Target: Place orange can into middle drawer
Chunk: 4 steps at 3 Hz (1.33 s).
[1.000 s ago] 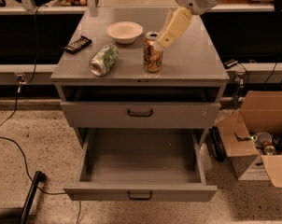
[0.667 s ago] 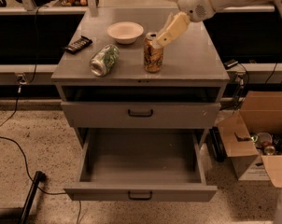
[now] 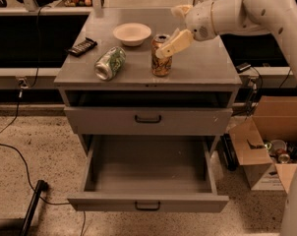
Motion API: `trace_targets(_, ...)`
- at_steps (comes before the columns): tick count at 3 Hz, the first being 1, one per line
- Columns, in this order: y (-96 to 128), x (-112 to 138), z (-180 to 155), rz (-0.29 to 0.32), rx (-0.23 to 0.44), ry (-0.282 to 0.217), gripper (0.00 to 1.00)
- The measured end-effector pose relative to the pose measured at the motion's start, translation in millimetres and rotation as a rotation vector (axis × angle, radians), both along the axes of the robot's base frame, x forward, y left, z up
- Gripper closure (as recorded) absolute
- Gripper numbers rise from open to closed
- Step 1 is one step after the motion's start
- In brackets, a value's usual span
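Note:
The orange can [image 3: 161,62] stands upright on the grey cabinet top [image 3: 202,68], near the middle front. My gripper [image 3: 169,32] reaches in from the upper right and is open. Its lower finger [image 3: 172,44] points down-left and shows in front of the can's upper right side; the other finger [image 3: 179,9] is spread away behind. Nothing is held. The middle drawer [image 3: 148,203] is pulled fully out below, a wide shallow grey tray with a dark handle, and nothing shows inside it. The drawer above it [image 3: 148,119] is closed.
A green-and-white can [image 3: 109,63] lies on its side left of the orange can. A white bowl [image 3: 132,33] sits behind it and a dark remote-like object [image 3: 82,46] at the left edge. A cardboard box [image 3: 272,154] of cans stands on the floor at right. Cables run across the floor at left.
My arm has come further in from the right and lower, and the lower finger has closed in on the can's upper right side. The can has not moved.

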<state>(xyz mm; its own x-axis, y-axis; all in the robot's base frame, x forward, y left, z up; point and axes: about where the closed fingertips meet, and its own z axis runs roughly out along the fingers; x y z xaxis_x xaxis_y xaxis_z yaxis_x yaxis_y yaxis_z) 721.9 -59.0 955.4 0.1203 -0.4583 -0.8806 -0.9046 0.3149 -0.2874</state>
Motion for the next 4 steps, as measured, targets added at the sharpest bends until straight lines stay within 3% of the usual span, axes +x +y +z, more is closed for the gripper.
trace_targets(1, 4.1, 6.7, -26.1, -0.016, 0.019, 0.04, 0.0)
trace_targets(2, 7.7, 9.3, -56.0, -0.069, 0.112, 0.134, 0.25)
trace_targets(3, 19.3, 8.4, -69.0, -0.07, 0.196, 0.187, 0.5)
trace_targets(4, 27.3, 8.6, -75.4, -0.04, 0.229, 0.212, 0.73)
